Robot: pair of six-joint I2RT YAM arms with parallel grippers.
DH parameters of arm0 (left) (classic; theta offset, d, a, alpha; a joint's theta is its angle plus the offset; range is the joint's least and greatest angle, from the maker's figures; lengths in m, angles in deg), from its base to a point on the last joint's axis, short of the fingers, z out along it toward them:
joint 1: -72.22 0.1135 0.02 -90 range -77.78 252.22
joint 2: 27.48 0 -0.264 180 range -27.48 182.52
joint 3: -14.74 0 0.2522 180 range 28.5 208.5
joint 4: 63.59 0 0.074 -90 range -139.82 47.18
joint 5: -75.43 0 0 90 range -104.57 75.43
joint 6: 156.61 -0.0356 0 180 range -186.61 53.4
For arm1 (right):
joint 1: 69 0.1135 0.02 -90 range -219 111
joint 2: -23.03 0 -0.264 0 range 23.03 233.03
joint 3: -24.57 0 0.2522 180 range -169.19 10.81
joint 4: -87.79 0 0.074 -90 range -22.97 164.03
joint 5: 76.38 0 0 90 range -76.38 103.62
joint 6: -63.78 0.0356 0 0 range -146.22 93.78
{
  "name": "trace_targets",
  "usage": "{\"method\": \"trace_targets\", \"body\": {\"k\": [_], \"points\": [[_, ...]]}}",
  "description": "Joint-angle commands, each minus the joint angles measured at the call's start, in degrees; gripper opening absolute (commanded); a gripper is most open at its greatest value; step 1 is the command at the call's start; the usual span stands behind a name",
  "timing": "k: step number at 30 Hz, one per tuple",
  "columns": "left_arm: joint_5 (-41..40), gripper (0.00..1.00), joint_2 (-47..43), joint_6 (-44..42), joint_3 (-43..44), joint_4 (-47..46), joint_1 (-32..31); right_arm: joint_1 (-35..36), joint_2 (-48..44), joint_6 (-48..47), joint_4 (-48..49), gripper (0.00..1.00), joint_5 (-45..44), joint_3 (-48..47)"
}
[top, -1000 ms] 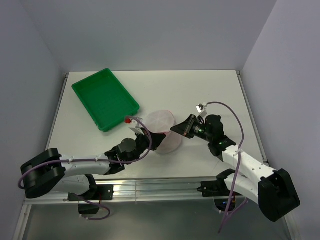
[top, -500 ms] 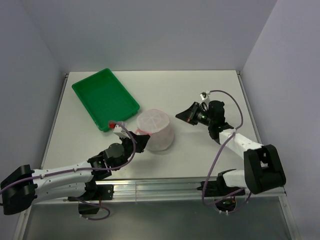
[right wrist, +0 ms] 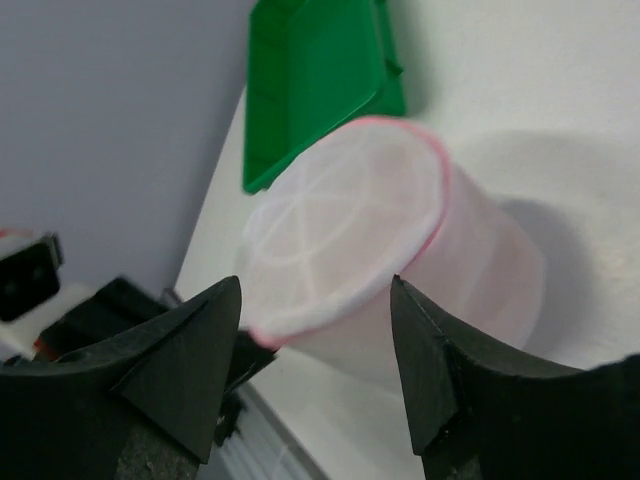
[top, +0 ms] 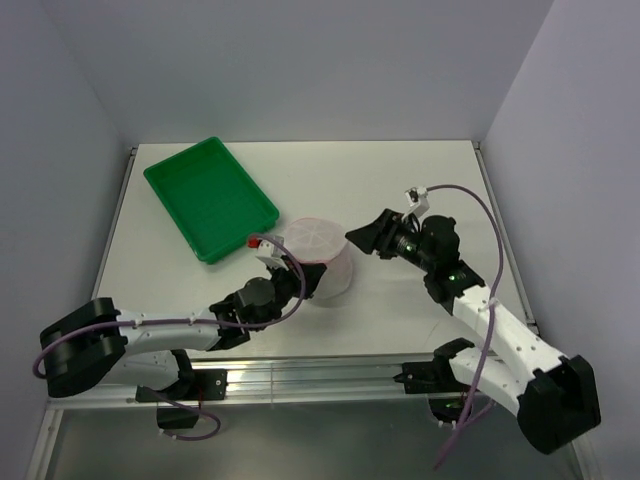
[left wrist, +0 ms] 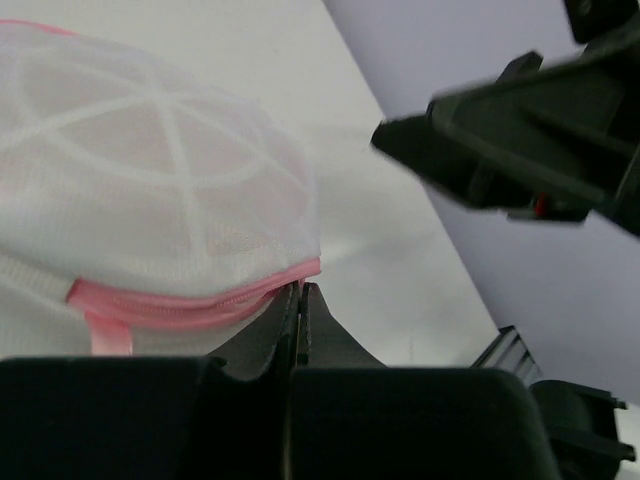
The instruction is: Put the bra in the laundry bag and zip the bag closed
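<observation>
White table (top: 400,170) carries the laundry bag (top: 322,250), a round mesh drum with pink zip edging, standing upright, with a green tray (top: 210,197) just beyond it to the left. At the bag's near left side the left gripper (left wrist: 300,292) has its jaws pressed together at the pink zip; just right of the bag the right gripper (right wrist: 315,290) has its jaws spread, clear of the mesh. Whether the bra lies inside cannot be told.

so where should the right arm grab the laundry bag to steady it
Probably the pink rim of the top dome, on its right side, coming in from the right. The laundry bag stands upright like a drum, that rim faces the open right gripper, and the left gripper sits shut at the zip.
</observation>
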Motion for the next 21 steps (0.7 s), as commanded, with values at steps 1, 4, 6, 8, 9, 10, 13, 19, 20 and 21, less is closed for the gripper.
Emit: {"method": "trace_targets", "body": {"k": [1,4,6,8,9,10,13,19,20,21], "points": [[3.4,0.00,3.1,-0.2,4.1,-9.8,-0.7,4.6,-5.3,3.9,-2.2,0.63,-2.2,5.4],[3.6,0.00,4.6,0.4,4.7,-11.0,-1.6,5.5,-7.8,6.5,-1.3,0.54,-2.3,7.6],[3.4,0.00,4.8,0.4,4.8,-10.6,-2.1,5.6,-8.9,7.1,-1.4,0.56,-3.1,8.0],[3.3,0.00,4.6,1.0,4.5,-9.7,-2.2,5.6,-8.9,7.3,-1.1,0.62,-3.6,7.8],[3.4,0.00,4.6,1.2,4.2,-9.9,-2.3,5.5,-8.2,7.3,-0.9,0.66,-3.5,7.4],[3.4,0.00,4.6,1.3,4.1,-9.7,-2.3,5.5,-7.5,7.5,0.2,0.67,-3.3,7.3],[3.8,0.00,4.5,1.3,4.0,-9.6,-2.7,5.6,-5.0,10.1,5.1,0.66,-1.1,7.4],[4.0,0.00,3.6,1.1,3.4,-9.1,-3.0,5.8,-1.1,11.6,7.8,0.47,-0.5,6.5],[4.1,0.00,3.3,1.0,3.3,-9.0,-3.0,5.8,-1.0,11.6,7.5,0.41,-1.7,6.4],[4.1,0.00,3.2,1.0,3.2,-8.8,-3.0,5.8,-0.8,11.6,7.7,0.25,-2.0,6.4]]}}
